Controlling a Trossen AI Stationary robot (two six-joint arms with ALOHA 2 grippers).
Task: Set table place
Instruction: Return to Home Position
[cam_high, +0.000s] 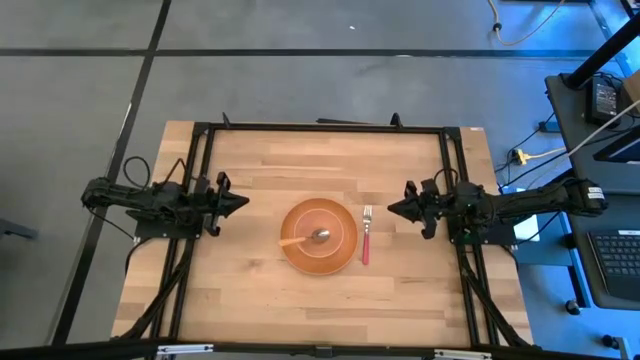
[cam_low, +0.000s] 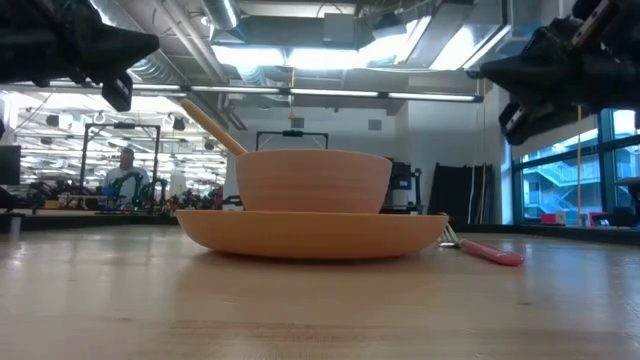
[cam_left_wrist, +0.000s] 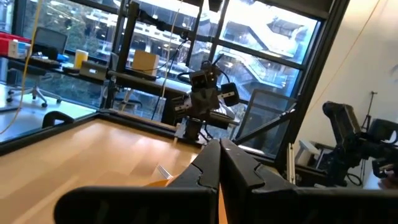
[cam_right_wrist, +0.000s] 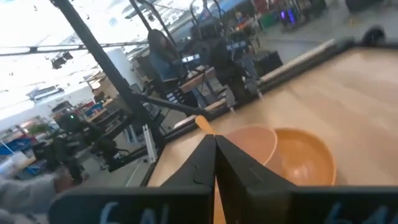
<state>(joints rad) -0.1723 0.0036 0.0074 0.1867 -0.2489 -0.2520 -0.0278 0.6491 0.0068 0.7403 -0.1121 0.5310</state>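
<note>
The wide orange plate (cam_high: 318, 240) lies flat on the wooden table (cam_high: 250, 290), a little near of its middle. The pale-orange bowl (cam_low: 313, 180) stands on the plate. The wooden-handled spoon (cam_high: 305, 238) lies in the bowl, its handle (cam_low: 212, 126) sticking out over the rim toward the table's left. The red-handled fork (cam_high: 366, 238) lies on the table just right of the plate. My left gripper (cam_high: 245, 203) is shut and empty, held above the table left of the plate. My right gripper (cam_high: 391, 208) is shut and empty, held above the table right of the fork.
The table's black frame (cam_high: 320, 127) runs along its edges, with rails coming in at both sides. Bare wood lies near, far and to the left of the plate. People and furniture show in the room beyond the table.
</note>
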